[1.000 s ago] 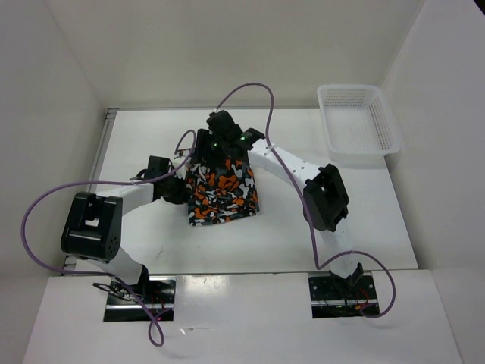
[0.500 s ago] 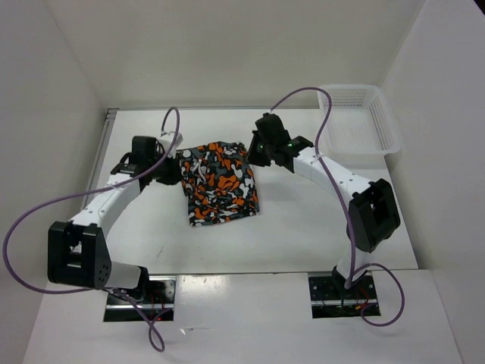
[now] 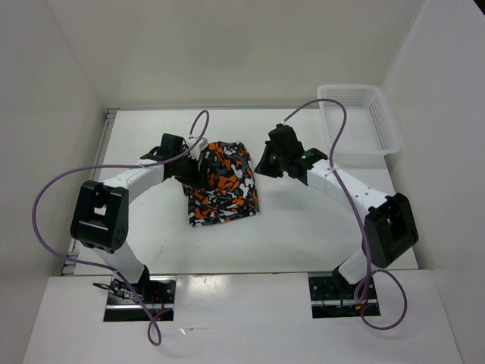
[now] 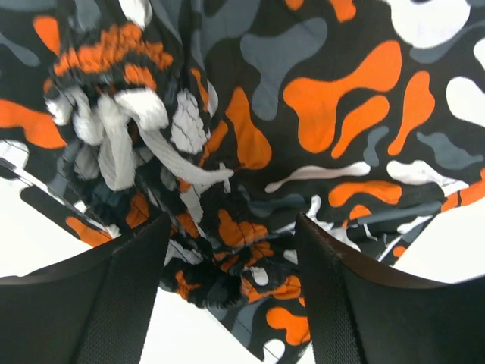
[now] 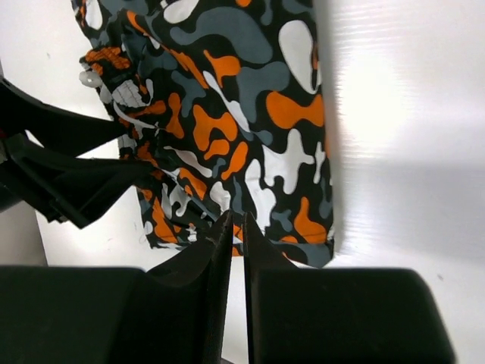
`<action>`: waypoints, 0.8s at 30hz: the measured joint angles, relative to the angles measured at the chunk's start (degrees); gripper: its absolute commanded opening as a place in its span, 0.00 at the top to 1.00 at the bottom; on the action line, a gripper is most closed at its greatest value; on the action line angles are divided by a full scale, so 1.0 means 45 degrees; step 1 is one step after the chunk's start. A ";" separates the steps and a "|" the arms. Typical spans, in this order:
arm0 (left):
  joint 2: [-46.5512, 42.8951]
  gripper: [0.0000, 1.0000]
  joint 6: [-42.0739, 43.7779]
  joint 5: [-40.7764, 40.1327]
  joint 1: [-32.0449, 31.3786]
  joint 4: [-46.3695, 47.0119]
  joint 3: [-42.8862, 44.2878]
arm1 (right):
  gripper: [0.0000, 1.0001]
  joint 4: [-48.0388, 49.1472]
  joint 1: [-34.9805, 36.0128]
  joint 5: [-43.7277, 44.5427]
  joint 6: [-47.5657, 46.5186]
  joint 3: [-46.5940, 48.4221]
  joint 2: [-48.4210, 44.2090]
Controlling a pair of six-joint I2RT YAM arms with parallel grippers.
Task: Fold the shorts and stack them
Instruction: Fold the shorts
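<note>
Soft and limp, the shorts [image 3: 222,183] lie folded on the tabletop [image 3: 303,227], bunched just ahead of the left fingers [image 4: 114,303], spread wide and empty, and beside the right fingers [image 5: 197,303], pressed together on nothing; pinching the stacked edges would probably hold best.

The shorts [image 3: 222,182] wear blotchy camouflage of orange, black, grey and white. The tabletop [image 3: 295,227] is plain white, as is the mesh basket [image 3: 358,155] at two o'clock.
</note>
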 measured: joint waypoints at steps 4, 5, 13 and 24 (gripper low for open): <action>0.0146 0.34 -0.0010 -0.0049 -0.0039 0.0510 0.0000 | 0.84 0.0068 -0.0287 0.0010 0.0005 -0.0437 -0.0617; 0.0238 0.38 -0.0005 -0.0039 -0.0073 0.0709 0.0000 | 0.84 0.0117 -0.0335 0.0015 0.0015 -0.0534 -0.0699; 0.1098 1.00 -0.0005 -0.0107 -0.0238 0.1341 0.0000 | 0.84 0.0155 -0.0355 -0.0044 0.0112 -0.1030 -0.0743; -0.1792 1.00 0.0000 0.0379 0.0831 0.0107 -0.0831 | 0.84 0.0165 -0.0413 -0.0053 0.0073 -0.1477 -0.1166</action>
